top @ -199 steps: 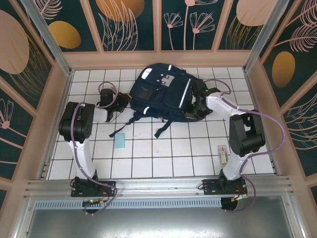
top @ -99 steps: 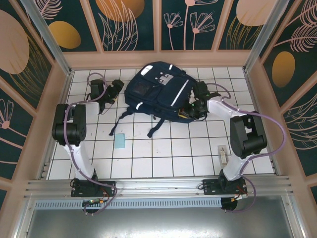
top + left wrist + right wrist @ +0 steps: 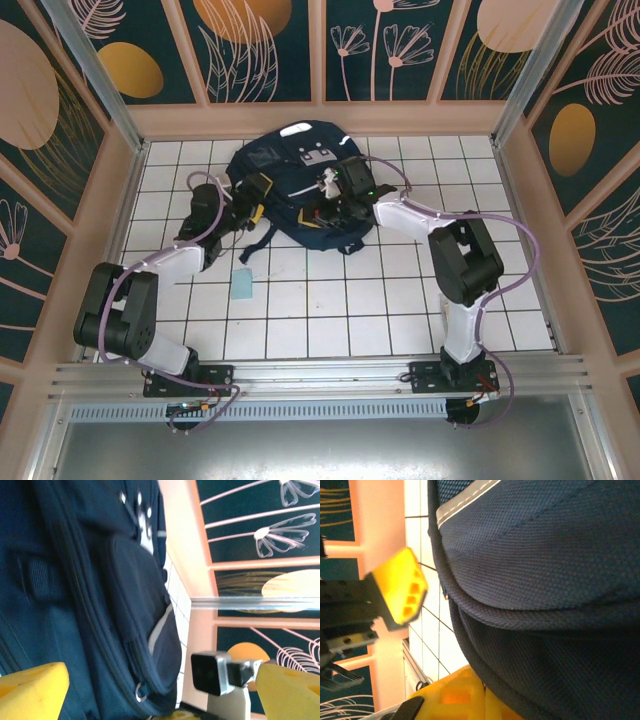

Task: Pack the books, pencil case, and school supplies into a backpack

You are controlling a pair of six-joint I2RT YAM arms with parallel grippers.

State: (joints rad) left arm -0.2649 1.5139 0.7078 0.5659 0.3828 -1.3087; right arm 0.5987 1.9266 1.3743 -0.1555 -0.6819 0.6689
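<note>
The light-blue piece (image 3: 242,285) lies flat on the tiled table (image 3: 330,310), in the same spot as a second ago. Just beyond it trails a strap of the backpack (image 3: 285,165). The left gripper (image 3: 256,198) has swung in low from the left. It now sits at the backpack's left side with its jaws spread wide, holding nothing. In the left wrist view its yellow pads (image 3: 30,690) stand far apart, with the navy fabric just ahead of them. The right gripper (image 3: 325,195) was at the backpack's right edge a second ago. It now reaches over the middle, open and holding nothing, and the right wrist view shows a seam running down to its fingers. The backpack has slid left, moved toward the back wall and turned, so it now lies at the table's far centre. Its grey patch (image 3: 318,157) carries white marks too small to read.
</note>
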